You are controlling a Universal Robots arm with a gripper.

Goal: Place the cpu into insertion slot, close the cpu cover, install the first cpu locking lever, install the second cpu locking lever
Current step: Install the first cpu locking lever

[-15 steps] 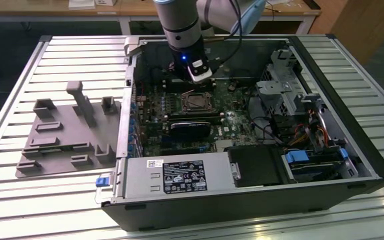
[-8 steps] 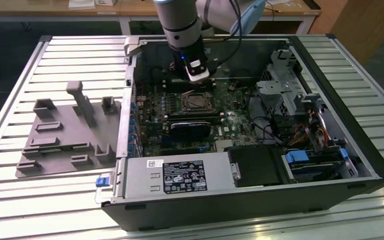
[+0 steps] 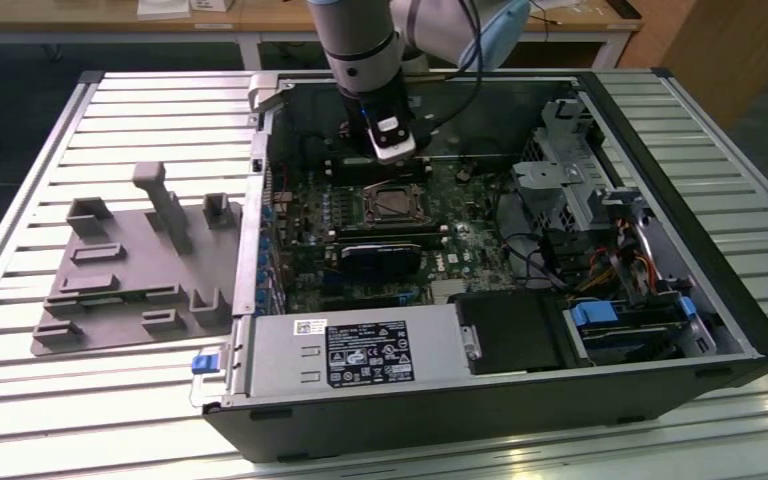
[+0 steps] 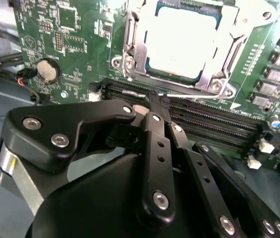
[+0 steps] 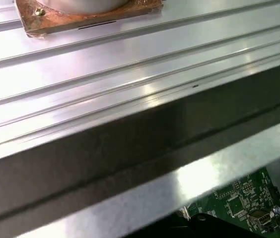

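Pincer [image 4: 153, 105] tips are pressing together against the thin wire lever [image 4: 194, 95] running along the cover's [image 4: 131, 47] edge; whether they are gripping it I cannot tell. Just beyond, the chip [image 4: 179, 39] is sitting under that closed cover on the green board [image 4: 50, 49]. Lever locking is seemingly beginning, calling for a steady, careful push.

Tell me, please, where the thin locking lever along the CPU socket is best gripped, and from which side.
Probably on the straight run of the locking lever, the thin rod between the cpu cover and the memory slots. It is slender and lies flat along the board, so come from above, straddling it across its length. The gripper hangs right by that rod.
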